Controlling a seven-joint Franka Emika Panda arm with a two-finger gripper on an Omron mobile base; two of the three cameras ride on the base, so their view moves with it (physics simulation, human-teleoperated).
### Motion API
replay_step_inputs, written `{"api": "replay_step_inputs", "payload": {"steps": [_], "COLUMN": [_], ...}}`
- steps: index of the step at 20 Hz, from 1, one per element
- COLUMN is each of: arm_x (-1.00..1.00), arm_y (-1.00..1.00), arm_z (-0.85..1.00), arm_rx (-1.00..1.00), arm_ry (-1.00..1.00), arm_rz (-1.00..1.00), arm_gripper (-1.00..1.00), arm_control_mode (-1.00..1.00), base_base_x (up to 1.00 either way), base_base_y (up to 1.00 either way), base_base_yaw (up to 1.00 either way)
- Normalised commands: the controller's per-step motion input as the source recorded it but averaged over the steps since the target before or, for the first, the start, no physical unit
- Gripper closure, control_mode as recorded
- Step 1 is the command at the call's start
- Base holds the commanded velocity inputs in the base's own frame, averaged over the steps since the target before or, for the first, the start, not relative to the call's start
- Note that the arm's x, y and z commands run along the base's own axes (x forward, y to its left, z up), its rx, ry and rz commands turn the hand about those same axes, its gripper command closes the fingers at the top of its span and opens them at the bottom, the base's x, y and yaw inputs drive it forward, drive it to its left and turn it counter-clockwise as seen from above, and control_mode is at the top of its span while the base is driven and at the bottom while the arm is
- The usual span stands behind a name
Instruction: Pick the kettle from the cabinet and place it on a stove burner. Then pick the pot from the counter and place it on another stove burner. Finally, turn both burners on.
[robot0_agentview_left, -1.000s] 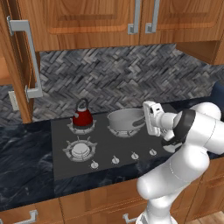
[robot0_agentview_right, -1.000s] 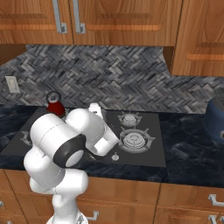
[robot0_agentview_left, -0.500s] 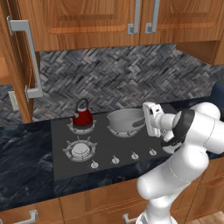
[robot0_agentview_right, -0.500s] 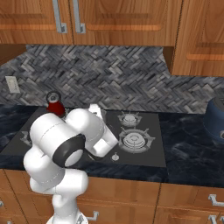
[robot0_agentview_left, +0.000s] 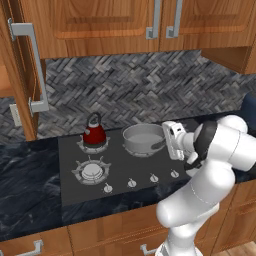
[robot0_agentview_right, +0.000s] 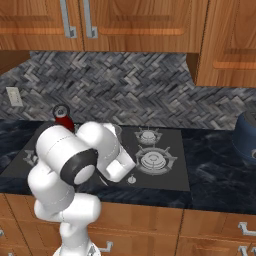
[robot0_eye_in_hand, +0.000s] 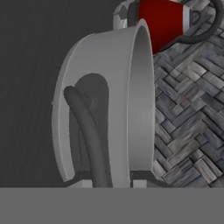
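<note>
- Gripper (robot0_agentview_left: 169, 141): at the right side of the pot, level with its near side handle; the fingertips are hidden, so whether it is spread or pinching the handle cannot be told.
- Front knobs (robot0_agentview_left: 131, 183): a row along the near edge of the dark grey cooktop (robot0_agentview_left: 70, 187), which is set into the glossy black table (robot0_agentview_left: 25, 210).
- Front left burner (robot0_agentview_left: 91, 170): bare, nothing on it.
- Pot (robot0_agentview_left: 144, 139): grey steel, upright on the rear burner to the right of the kettle. In the hand view the pot (robot0_eye_in_hand: 109, 109) appears rolled sideways with its dark side handle (robot0_eye_in_hand: 87, 131) close to the camera.
- Kettle (robot0_agentview_left: 94, 132): dark red, upright on the rear left burner, near the pot but apart from it.
- Backsplash (robot0_agentview_left: 125, 90): grey herringbone tile behind the cooktop.
- Cabinet door (robot0_agentview_left: 20, 70): brown wood with a long grey bar handle (robot0_agentview_left: 35, 65), standing open at far left.
</note>
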Motion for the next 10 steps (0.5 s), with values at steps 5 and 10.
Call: {"api": "replay_step_inputs", "payload": {"steps": [5,10], "arm_x": [0.19,0.11], "arm_y": [-0.01,0.0], "arm_z": [-0.33,-0.3], "arm_rx": [0.0,0.0], "arm_ry": [0.0,0.0], "arm_rz": [0.06,0.06], "arm_gripper": [1.0,1.0], "arm_control_mode": [-1.0,-1.0], "base_base_x": [0.0,0.0], "base_base_y": [0.0,0.0], "base_base_yaw": [0.0,0.0]}}
